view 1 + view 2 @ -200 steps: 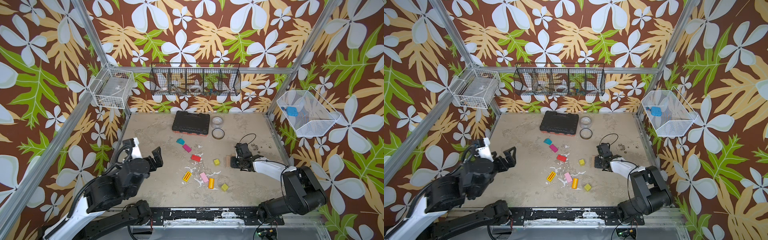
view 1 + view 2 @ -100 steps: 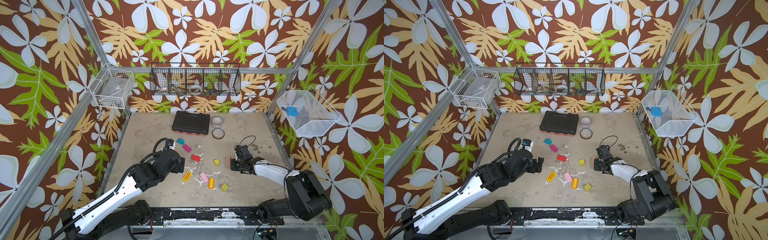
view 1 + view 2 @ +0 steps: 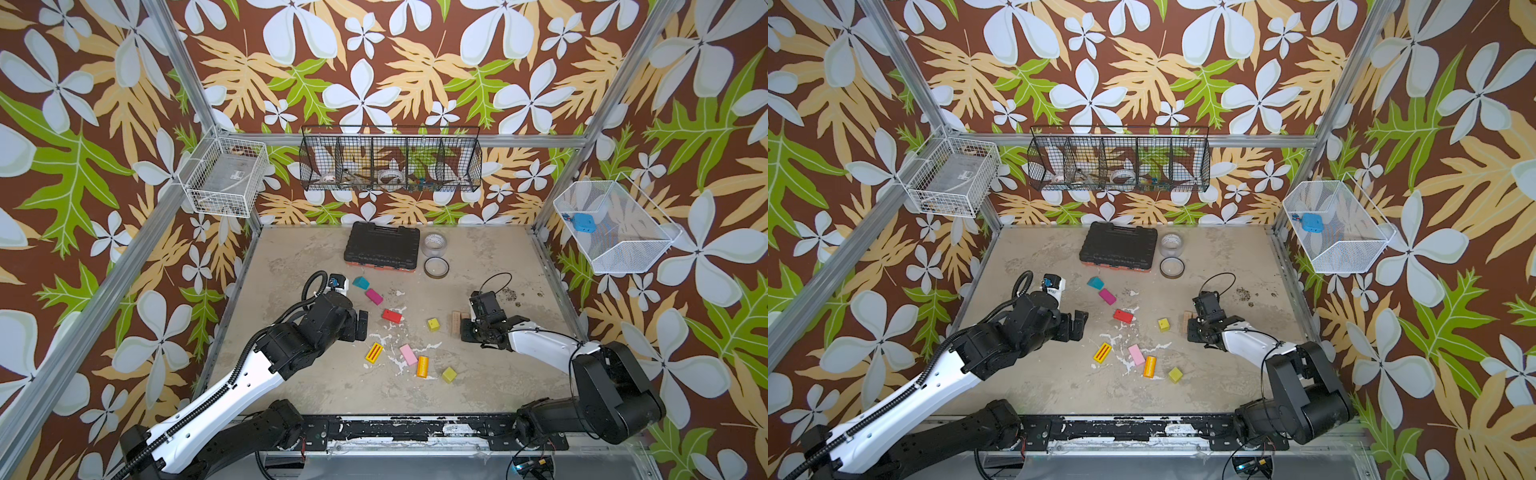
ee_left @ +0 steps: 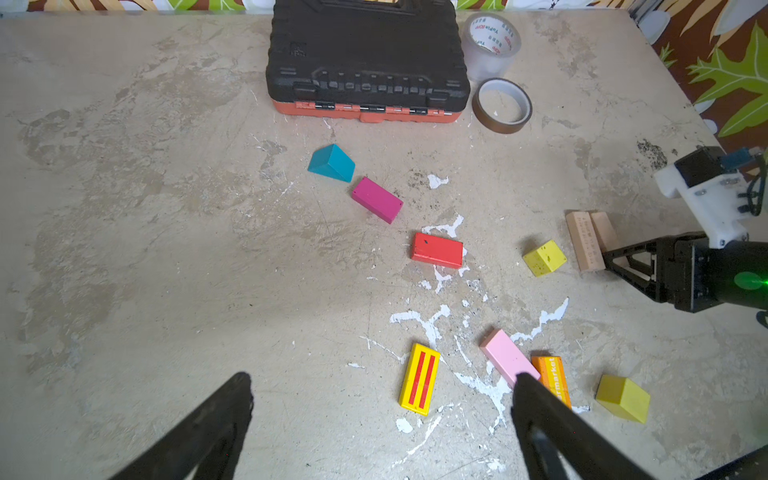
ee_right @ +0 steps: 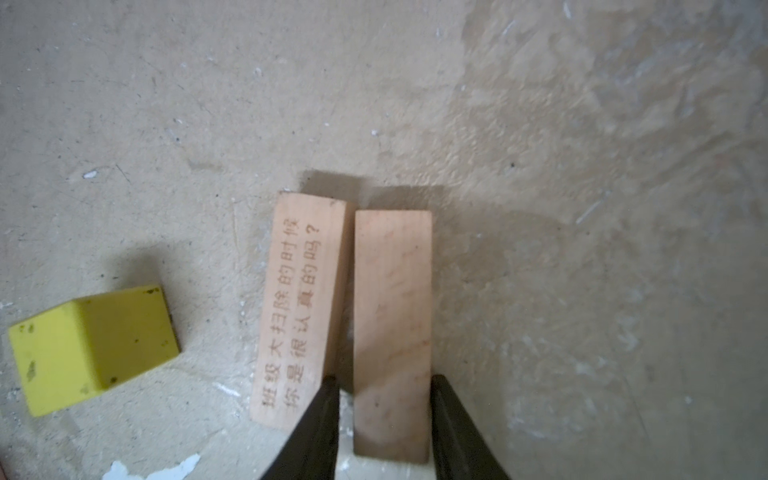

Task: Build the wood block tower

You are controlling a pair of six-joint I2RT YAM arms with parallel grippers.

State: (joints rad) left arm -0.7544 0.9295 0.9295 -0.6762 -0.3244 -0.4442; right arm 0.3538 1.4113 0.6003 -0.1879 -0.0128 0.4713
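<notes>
The left gripper [image 4: 382,386] hangs over the left half of the beige bench [image 3: 291,374], jaws spread wide and empty. Painted wood blocks lie singly across the bench middle, from the teal wedge block [image 3: 360,282] rearward to the yellow-green cube [image 3: 449,375] frontward. Towards the right edge, the engraved wood bar [image 5: 297,307] and the blank wood bar [image 5: 392,332] lie flat side by side; the right gripper [image 5: 384,386] straddles the blank one, jaws narrowly apart.

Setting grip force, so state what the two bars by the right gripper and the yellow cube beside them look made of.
Engraved bar and plain bar: seemingly bare pale wood; matte faces with faint grain, one bearing burnt-in characters. Yellow cube: probably wood under matte yellow paint, chipped in dark specks.
</notes>
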